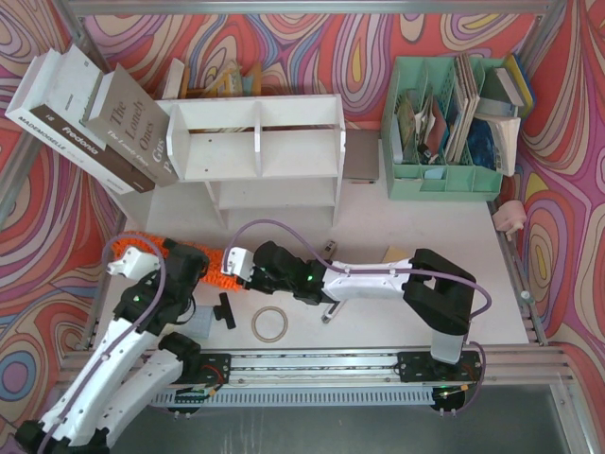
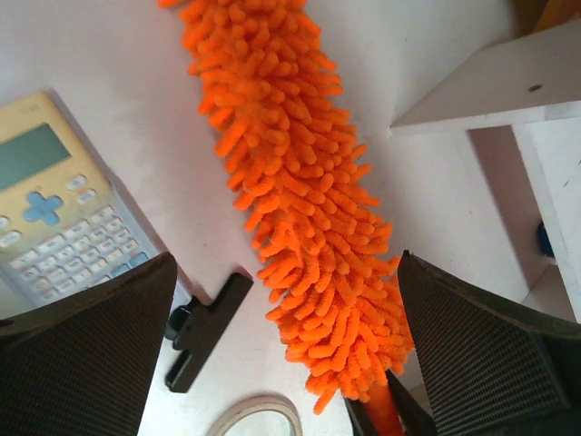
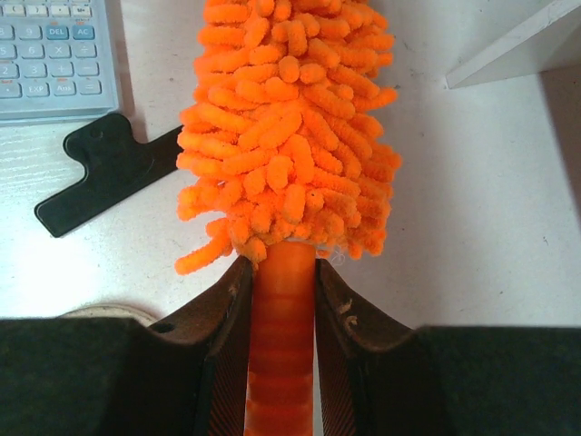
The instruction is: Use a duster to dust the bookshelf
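The orange fluffy duster [image 3: 281, 136] is held up over the white table in front of the white bookshelf [image 1: 260, 151]. My right gripper [image 3: 280, 268] is shut on its orange handle [image 3: 281, 354], just below the fluffy head. In the top view that gripper [image 1: 238, 264] sits at the duster's right end. My left gripper [image 2: 286, 263] is wide open and hovers over the duster [image 2: 300, 200], one finger on each side, touching nothing. In the top view the left gripper [image 1: 181, 268] covers the middle of the duster [image 1: 128, 248]. A corner of the bookshelf [image 2: 508, 82] shows to the right.
A calculator [image 2: 54, 218] and a black clip-like tool [image 2: 204, 327] lie left of the duster. A tape ring [image 1: 270, 324] is near the front edge. Thick books [image 1: 95, 118] lean against the shelf's left side. A mint green file organiser [image 1: 444, 123] stands at the right.
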`<state>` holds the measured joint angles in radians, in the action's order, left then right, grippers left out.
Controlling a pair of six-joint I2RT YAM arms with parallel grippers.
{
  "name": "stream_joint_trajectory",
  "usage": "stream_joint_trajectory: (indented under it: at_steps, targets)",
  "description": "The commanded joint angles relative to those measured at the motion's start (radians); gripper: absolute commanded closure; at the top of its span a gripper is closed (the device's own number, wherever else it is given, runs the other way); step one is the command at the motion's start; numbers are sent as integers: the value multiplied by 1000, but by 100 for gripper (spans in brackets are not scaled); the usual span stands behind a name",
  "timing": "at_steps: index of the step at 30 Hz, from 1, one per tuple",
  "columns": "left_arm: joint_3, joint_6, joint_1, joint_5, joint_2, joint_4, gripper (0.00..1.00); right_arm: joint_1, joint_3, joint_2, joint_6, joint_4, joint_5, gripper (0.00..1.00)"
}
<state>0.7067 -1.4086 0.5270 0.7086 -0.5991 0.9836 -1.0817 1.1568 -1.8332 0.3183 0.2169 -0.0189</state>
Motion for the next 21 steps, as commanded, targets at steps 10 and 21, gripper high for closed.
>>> stream_joint_trajectory:
  at_steps: [10, 21]
  targets:
    - [-166, 200, -371, -399, 17, -319, 2, -10, -22, 52, -29, 57, 16, 100]
    - [-434, 181, -504, -600, -2, -713, 2, -11, -4, 55, -30, 38, 2, 100]
